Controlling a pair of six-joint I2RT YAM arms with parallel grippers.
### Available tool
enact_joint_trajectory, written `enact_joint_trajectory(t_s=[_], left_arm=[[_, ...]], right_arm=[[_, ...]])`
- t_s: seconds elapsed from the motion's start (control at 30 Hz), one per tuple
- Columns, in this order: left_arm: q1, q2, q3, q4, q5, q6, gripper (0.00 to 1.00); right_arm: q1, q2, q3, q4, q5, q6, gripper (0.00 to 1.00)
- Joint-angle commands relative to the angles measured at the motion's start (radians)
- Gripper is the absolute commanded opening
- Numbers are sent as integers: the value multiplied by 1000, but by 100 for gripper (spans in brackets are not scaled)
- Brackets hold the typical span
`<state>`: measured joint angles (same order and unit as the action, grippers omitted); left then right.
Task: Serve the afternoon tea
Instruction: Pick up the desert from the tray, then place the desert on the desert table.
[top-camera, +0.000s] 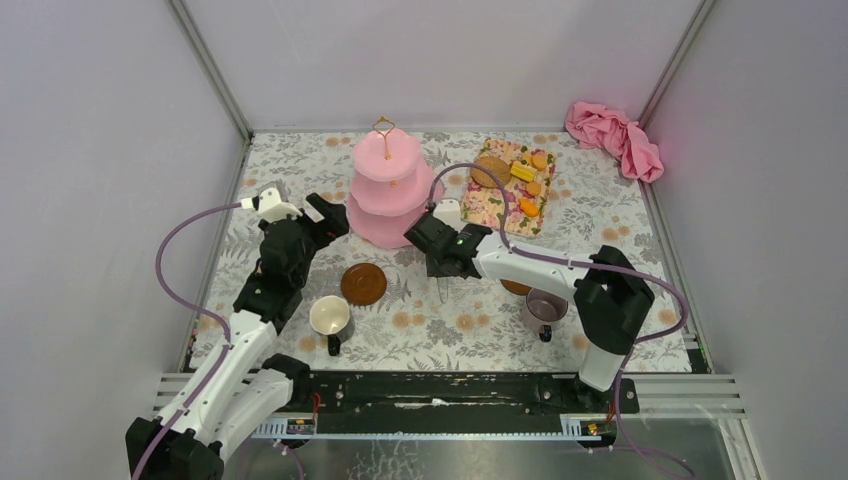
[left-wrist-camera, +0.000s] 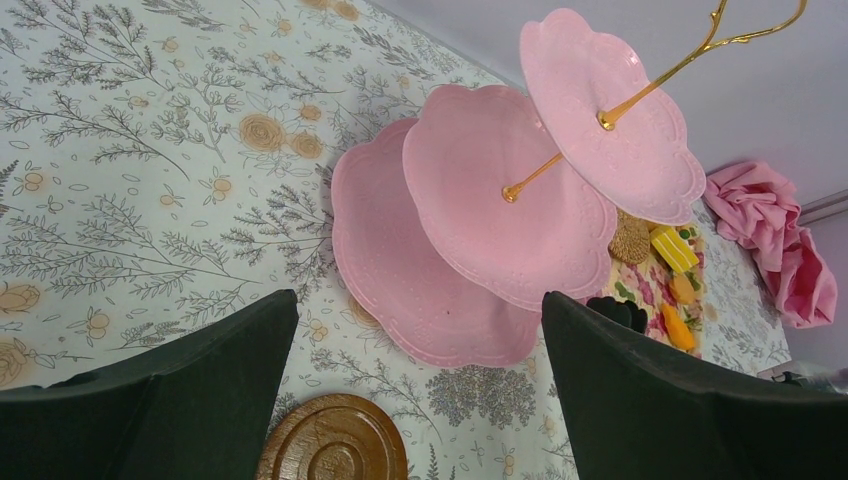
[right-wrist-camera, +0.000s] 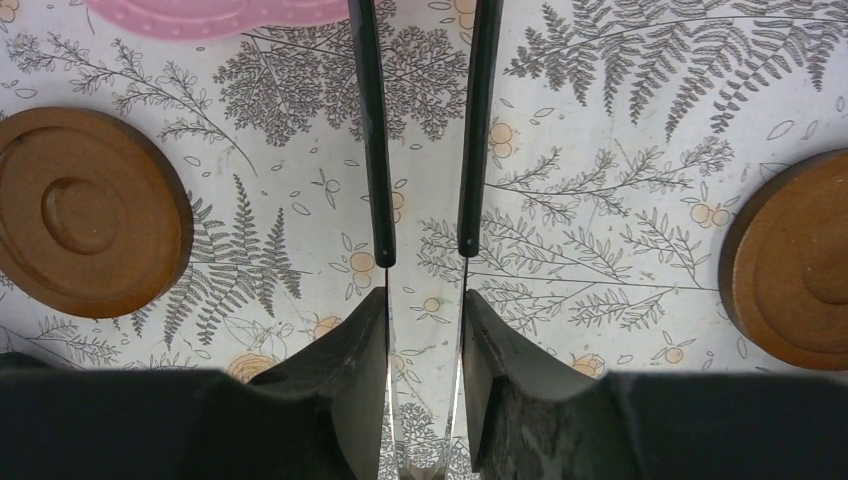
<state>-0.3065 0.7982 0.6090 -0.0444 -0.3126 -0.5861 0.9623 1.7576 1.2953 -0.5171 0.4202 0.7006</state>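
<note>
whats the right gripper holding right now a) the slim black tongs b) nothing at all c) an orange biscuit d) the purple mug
a: in the right wrist view the right gripper is clamped on the slim black tongs, whose two arms stick out ahead of its fingers with nothing between their tips.

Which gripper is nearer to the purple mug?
Right. The right gripper, holding slim tongs, hangs to the left of the purple mug in the top view. The left gripper is farther left, open beside the cake stand.
</note>
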Motion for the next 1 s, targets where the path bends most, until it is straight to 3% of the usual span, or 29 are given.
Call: enact_joint_trajectory(t_s=[0.0,0.97], left_arm=[[6,4,20,37,-13,22,100],[6,-14,11,36,-12,20,100]], right_arm=[[17,17,59,34,-22,-2,26],[44,144,136,51,-81,5,26]])
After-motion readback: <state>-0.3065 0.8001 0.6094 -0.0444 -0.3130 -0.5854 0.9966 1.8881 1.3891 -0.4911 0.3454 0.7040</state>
